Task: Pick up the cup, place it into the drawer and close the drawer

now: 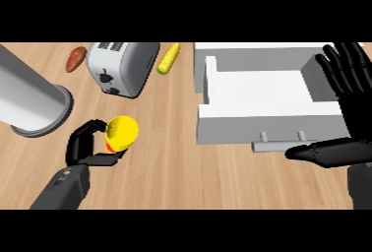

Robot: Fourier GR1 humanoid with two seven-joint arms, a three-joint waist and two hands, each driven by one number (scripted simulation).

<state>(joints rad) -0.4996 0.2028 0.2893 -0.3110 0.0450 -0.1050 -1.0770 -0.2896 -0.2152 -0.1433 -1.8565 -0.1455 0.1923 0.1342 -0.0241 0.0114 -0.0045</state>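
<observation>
Looking down through the head view, you find the left hand (88, 145) low on the left side of the wooden counter (181, 177), its grey forearm coming in from the lower edge. Its fingers and thumb are curled round the yellow cup (123, 130), which is tilted so that you see its bright side and a small red patch near the thumb. The cup is at the hand's right side, well apart from the drawer (247, 129). Whether it rests on the wood or hangs just above it, you cannot tell.

The drawer stands pulled out on the right half of the counter, a pale grey box with a white floor. Its bar handle (280, 145) faces you along the front wall. Your right hand (355, 118) shows at the right edge, resting open with its fingers straight and pointing up across the drawer's right wall. Its thumb stretches left, close to the handle's end.

Beyond the cup you see a silver toaster (122, 66), with a reddish-brown vegetable (76, 58) to its left and a yellow-green corn cob (169, 59) to its right. A large grey cylinder (33, 98) shows at the left edge, near the left hand.
</observation>
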